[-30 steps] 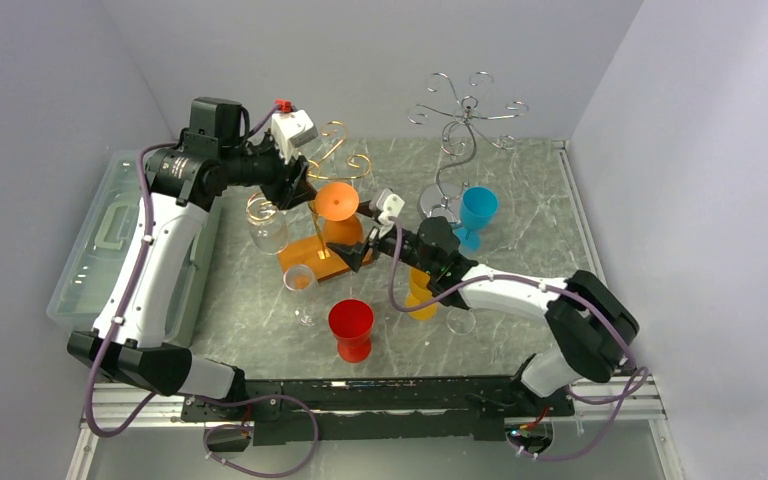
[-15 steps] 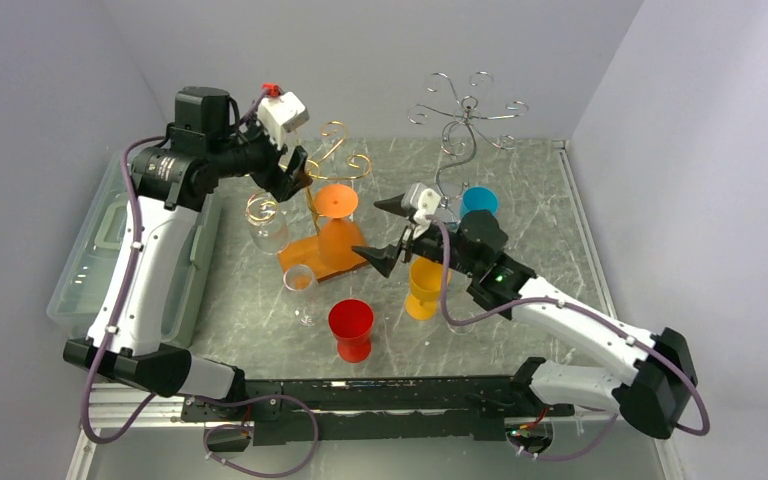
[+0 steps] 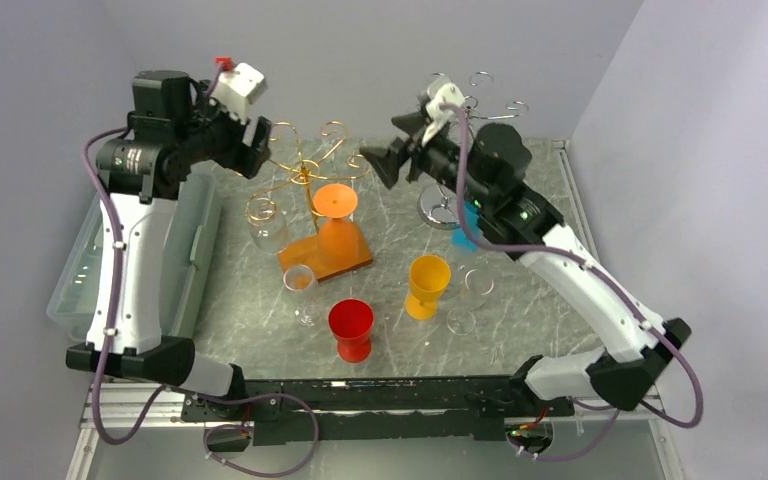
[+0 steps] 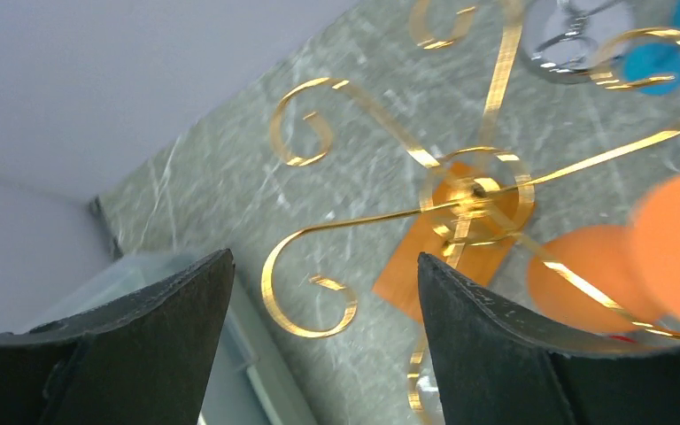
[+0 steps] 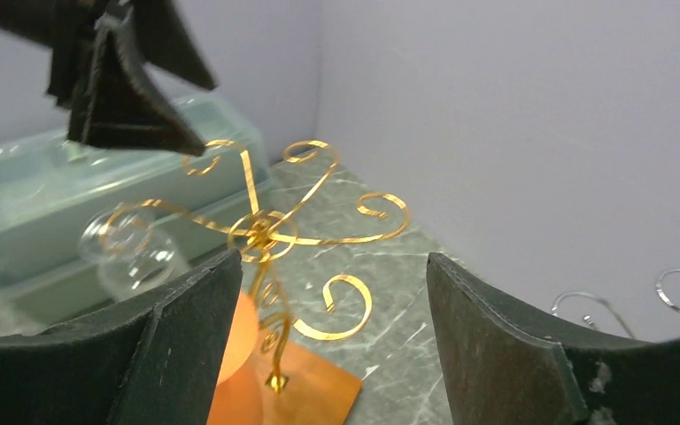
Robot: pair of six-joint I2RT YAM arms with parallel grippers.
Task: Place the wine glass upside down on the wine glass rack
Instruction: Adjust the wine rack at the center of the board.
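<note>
On the grey marbled table, the orange plastic wine glass hangs upside down from the gold wire rack, mid-table. The left gripper and right gripper hover above with jaws spread and empty. Placement looks complete, and the next move calls for backing clear without brushing the rack.
</note>
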